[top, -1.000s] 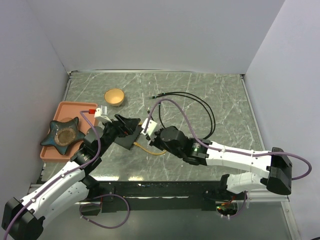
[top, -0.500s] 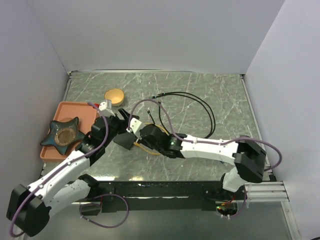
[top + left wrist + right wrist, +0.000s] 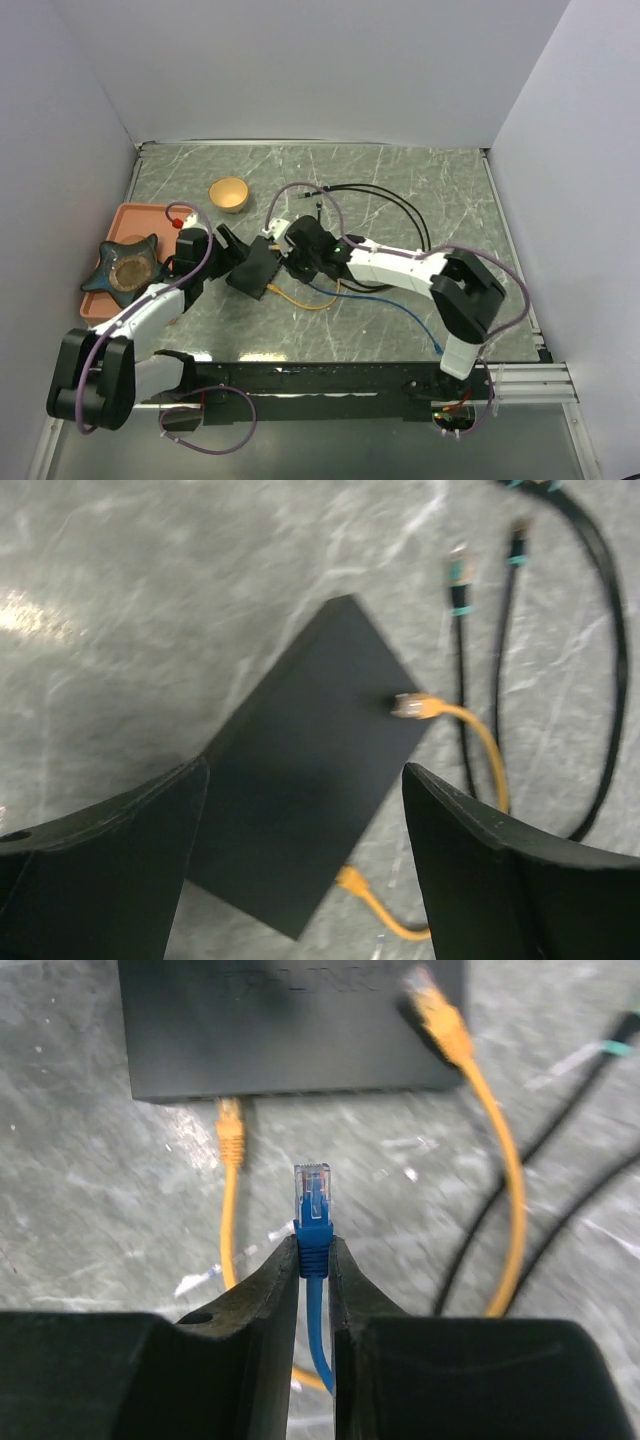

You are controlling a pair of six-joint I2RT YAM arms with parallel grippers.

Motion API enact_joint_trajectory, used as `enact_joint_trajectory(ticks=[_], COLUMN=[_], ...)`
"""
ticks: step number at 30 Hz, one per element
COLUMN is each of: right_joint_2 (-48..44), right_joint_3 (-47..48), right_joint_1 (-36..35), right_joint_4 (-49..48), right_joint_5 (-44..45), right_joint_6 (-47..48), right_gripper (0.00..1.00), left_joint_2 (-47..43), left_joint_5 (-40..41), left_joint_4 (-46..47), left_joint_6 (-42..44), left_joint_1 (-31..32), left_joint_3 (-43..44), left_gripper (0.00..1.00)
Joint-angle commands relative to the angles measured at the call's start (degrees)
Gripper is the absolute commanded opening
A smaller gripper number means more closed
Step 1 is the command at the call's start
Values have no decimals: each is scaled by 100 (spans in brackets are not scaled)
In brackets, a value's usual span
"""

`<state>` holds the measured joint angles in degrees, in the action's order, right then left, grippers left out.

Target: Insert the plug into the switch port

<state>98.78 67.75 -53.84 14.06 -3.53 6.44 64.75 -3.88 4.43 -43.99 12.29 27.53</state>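
The switch [image 3: 255, 270] is a flat black box lying at an angle on the marble table. My left gripper [image 3: 226, 246] is open, its fingers standing wide on either side of the switch [image 3: 300, 810] without touching it. My right gripper [image 3: 314, 1250] is shut on the blue plug [image 3: 313, 1195], which points at the switch's near edge [image 3: 290, 1030] a short way off. In the top view the right gripper [image 3: 283, 250] sits just right of the switch, and the blue cable [image 3: 385, 298] trails behind it.
A yellow cable [image 3: 310, 303] has one plug [image 3: 230, 1125] against the switch's near edge and the other [image 3: 415, 707] lying on its top. Black cables [image 3: 400, 215] loop at the back right. An orange tray [image 3: 150, 215] with a star-shaped dish [image 3: 125, 265] and a wooden bowl [image 3: 229, 193] stand at the left.
The right arm has stretched further left toward the switch, carrying the blue plug, its cable now trailing on the table. The left arm has drawn back left and its jaws narrowed slightly.
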Motion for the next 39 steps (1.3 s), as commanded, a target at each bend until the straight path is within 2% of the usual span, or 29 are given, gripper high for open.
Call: enact_joint_trajectory(ticks=[1,8,15,20,39], right_joint_2=[457,1019,1354,1512,1741], right_joint_3=[493,863,1118,1285,1654], right_joint_1=[76,111,94,32,-153], right_joint_4=[360,676,799,879,720], right_joint_5=[-781,-474,-113,186,45], right_joint_6=[-55,-11,-151,-265,-503], right_gripper=[0,0,0,0,0], left_joint_2=[379,1013,1435,1470,1567], left_joint_5=[-359,-614,-834,-939,-1124], left_joint_4=[637,1419,1763,1842,1974], left_joint_6=[48,-22,13,-5,-57], left_joint_1=[-236,-386,-386,-386,-394], left_joint_3=[-186,-423,-459,-468,-485], left_gripper=[83,82,80,79,78])
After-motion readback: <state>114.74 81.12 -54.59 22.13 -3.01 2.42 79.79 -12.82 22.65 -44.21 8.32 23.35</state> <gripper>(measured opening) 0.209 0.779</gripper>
